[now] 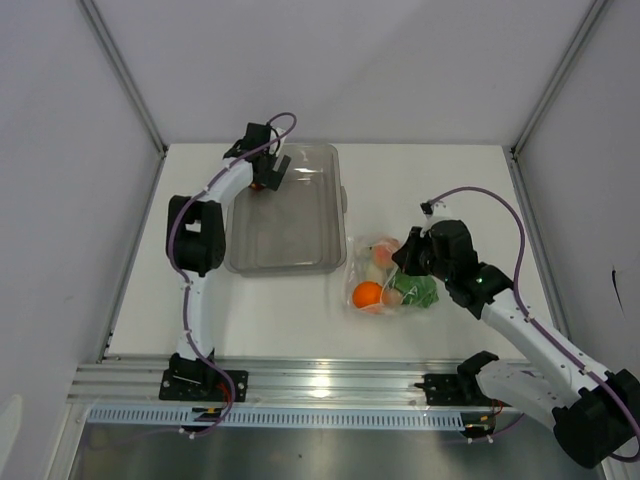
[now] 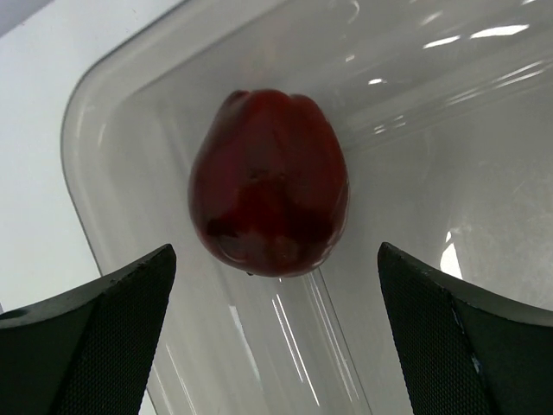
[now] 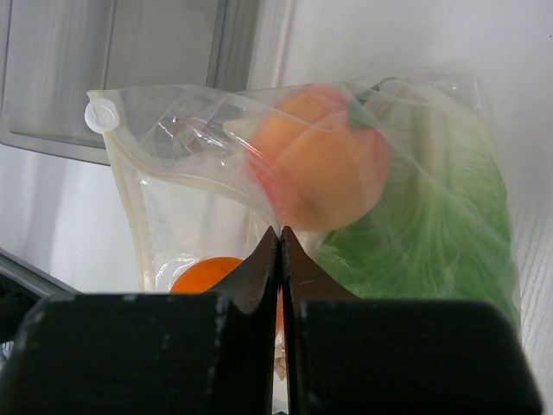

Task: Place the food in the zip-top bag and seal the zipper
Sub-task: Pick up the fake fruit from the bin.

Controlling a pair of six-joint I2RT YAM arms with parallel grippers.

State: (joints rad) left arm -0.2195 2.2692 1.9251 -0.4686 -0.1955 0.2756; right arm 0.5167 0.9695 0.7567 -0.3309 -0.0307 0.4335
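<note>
At the eleven o'clock corner of the tray [image 1: 285, 225] the dark red bulb [image 2: 268, 203] lies loose. The left gripper [image 2: 276, 255] hangs over it with its jaws at their widest, holding nothing. To take it well, I would set the fingers either side of the bulb's widest part, drop low and close gently so the glossy skin cannot slip out. At the tray's four o'clock lies the bag [image 3: 173, 190], with the orange [image 1: 367, 294], peach [image 3: 320, 164] and lettuce [image 3: 432, 233] inside; the right gripper [image 3: 279, 238] is closed tight against its film, whether pinching it I cannot tell.
</note>
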